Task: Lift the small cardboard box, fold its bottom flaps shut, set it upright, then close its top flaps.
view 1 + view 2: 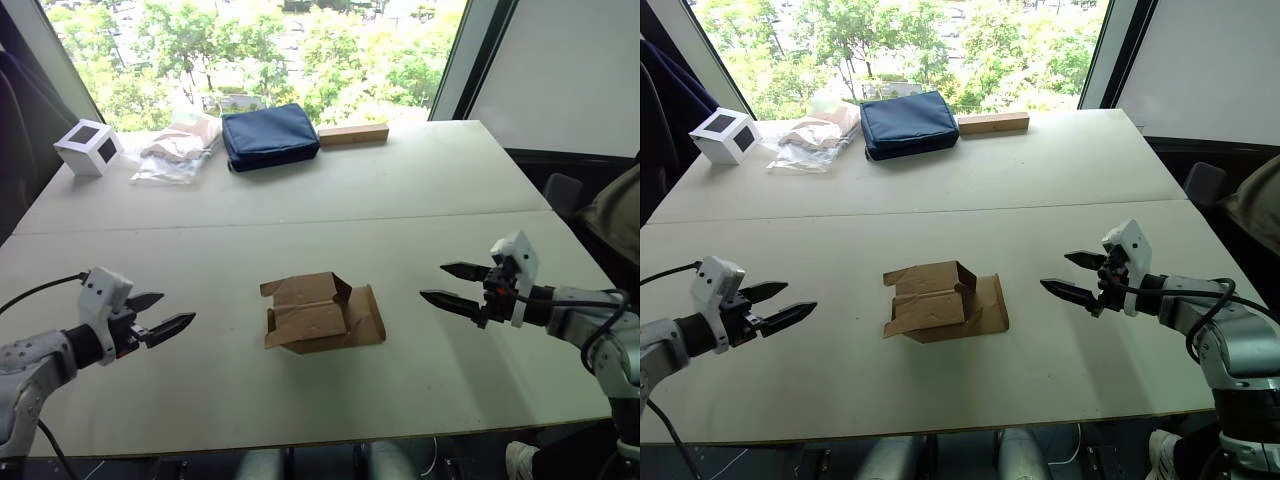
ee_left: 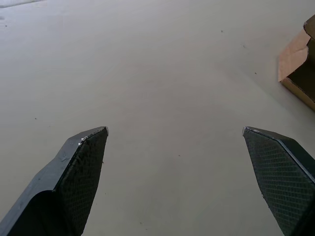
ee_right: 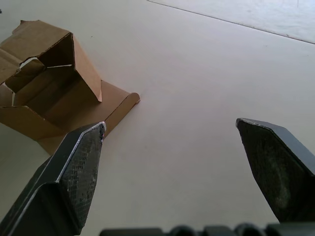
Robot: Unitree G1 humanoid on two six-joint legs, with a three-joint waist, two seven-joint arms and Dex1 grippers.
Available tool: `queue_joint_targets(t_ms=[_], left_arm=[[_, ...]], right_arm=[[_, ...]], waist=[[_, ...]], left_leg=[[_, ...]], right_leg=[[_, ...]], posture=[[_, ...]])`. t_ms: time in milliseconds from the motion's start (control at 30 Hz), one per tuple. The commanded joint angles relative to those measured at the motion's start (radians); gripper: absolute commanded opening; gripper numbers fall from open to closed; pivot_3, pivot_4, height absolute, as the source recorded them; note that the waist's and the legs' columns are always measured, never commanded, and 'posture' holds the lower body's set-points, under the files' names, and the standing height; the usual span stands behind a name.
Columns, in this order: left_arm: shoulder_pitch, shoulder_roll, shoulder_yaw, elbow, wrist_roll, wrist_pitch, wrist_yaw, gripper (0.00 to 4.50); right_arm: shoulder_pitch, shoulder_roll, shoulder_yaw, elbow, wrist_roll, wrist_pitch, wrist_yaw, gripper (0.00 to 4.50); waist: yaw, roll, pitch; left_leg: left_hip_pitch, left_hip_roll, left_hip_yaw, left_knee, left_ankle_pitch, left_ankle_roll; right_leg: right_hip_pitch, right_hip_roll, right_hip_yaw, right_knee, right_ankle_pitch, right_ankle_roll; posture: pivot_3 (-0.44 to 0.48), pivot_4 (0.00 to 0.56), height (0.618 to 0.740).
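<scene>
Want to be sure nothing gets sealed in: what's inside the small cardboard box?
The small cardboard box lies on its side on the table, open end facing the right gripper. Only bare brown walls show inside; its deepest corner is shadowed.

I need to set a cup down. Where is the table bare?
Bare: the strips between the cardboard box and each open gripper, left and right, and the middle band behind the box. Crowded: the far edge, with white cube, plastic bags, blue pouch, wooden block.

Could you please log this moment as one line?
box: on its side on table, flaps open | left hand: open, clear | right hand: open, clear | stage: pre-grasp
</scene>
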State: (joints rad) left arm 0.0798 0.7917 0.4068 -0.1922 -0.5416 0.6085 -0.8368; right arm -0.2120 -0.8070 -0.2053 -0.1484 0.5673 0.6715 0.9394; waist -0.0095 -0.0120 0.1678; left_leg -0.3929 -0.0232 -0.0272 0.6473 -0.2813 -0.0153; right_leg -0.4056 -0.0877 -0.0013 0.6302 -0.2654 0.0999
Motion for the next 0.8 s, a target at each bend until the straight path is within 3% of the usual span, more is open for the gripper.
queue_joint_targets(t_ms=[33, 200, 333, 467, 600, 800], left_arm=[[-0.031, -0.001, 0.006, -0.005, 0.018, -0.021, 0.033, 4.50], [-0.070, 0.005, 0.020, 0.000, -0.067, 0.107, 0.029, 4.50], [-0.068, 0.064, 0.045, 0.004, -0.262, 0.374, -0.062, 4.50], [-0.102, 0.068, 0.056, 0.019, -0.450, 0.580, -0.097, 4.50], [-0.174, -0.013, 0.015, 0.039, -0.570, 0.706, -0.040, 4.50], [-0.278, -0.169, -0.052, 0.103, -0.597, 0.779, 0.089, 4.50]], right_arm=[[-0.038, -0.008, 0.002, 0.015, -0.013, -0.031, 0.011, 4.47], [-0.068, -0.030, -0.004, 0.017, -0.022, -0.037, 0.023, 4.47], [-0.022, -0.063, -0.019, -0.078, -0.012, -0.041, 0.038, 4.47], [0.048, -0.087, -0.036, -0.260, 0.059, 0.034, 0.036, 4.47], [0.095, -0.077, -0.057, -0.434, 0.126, 0.113, -0.040, 4.47], [0.127, -0.064, -0.092, -0.595, 0.245, 0.211, -0.153, 4.47]], waist=[[0.000, 0.000, 0.000], [0.000, 0.000, 0.000], [-0.001, 0.000, 0.000], [0.000, 0.000, 0.000], [0.003, 0.000, 0.000], [0.005, -0.001, -0.001]], left_leg=[[0.000, 0.000, 0.000, 0.000, 0.000, 0.000], [0.000, 0.000, 0.000, 0.000, 0.000, 0.000], [0.000, 0.000, 0.000, 0.000, 0.000, 0.000], [0.000, 0.000, 0.000, 0.001, 0.000, 0.000], [0.000, 0.000, -0.001, 0.001, 0.000, 0.000], [0.000, -0.001, -0.001, 0.002, 0.000, 0.000]], right_leg=[[0.000, 0.000, 0.000, 0.000, 0.000, 0.000], [0.000, 0.000, 0.000, 0.000, 0.000, 0.001], [0.000, 0.000, -0.001, 0.000, 0.000, 0.001], [0.000, 0.000, -0.001, 0.001, 0.000, 0.001], [0.001, 0.000, -0.001, 0.001, 0.000, 0.001], [0.001, 0.001, -0.001, 0.001, 0.001, 0.001]], posture=[[0.000, 0.150, 0.737], [0.000, 0.150, 0.737], [0.000, 0.150, 0.737], [0.000, 0.150, 0.737], [0.000, 0.150, 0.737], [0.000, 0.150, 0.737]])
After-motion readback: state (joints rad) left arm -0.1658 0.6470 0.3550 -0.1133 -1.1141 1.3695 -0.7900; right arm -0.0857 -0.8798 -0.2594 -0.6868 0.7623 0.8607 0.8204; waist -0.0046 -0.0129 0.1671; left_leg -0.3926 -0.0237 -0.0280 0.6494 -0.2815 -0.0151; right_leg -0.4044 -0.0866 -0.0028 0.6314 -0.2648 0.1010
